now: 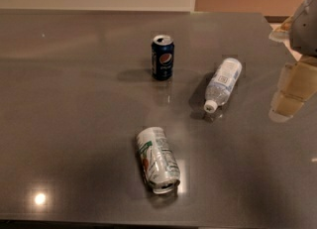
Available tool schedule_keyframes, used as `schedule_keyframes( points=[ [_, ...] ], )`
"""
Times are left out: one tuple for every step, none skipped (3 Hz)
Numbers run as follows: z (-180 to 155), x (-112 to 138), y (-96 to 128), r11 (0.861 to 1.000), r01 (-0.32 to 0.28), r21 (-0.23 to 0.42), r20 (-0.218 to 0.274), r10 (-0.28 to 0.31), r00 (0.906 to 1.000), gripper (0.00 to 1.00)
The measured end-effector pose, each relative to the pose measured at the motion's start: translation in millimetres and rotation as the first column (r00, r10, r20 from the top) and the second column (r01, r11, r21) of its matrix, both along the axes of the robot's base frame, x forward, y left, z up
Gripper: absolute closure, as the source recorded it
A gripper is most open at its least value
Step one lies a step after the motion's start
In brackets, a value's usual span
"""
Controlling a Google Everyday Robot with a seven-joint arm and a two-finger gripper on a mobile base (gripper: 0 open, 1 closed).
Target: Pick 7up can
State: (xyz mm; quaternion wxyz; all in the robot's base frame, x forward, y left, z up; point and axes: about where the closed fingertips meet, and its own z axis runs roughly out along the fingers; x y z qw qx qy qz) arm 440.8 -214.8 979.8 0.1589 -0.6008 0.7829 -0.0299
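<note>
- The 7up can (157,159) lies on its side at lower centre of the frame, on the grey table (74,99).
- It looks light, thin-walled and slick, and likely to roll or dent; I'd clamp gently across its round middle.
- The gripper (293,90) hangs at the right edge, well apart from the can; it is spread open.

The surface (74,99) is smooth, polished dark grey, mirroring a light. The 7up can (157,159) is silver-white metal, the Pepsi can (162,59) glossy dark blue metal. The bottle (224,82) is clear plastic. The gripper (292,91), at the right edge, looks like smooth beige plastic.
</note>
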Motion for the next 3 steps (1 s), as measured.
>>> schedule_keyframes(
  points=[
    [-4.2,2.8,30.4,1.0,-0.015,0.004,-0.031,0.015,0.9994,0.0],
    [-18.9,10.0,64.6,1.0,-0.006,-0.02,-0.094,0.004,0.9956,0.0],
    [-33.1,12.6,98.3,0.998,0.041,-0.047,-0.13,-0.047,0.9904,0.0]
  ],
)
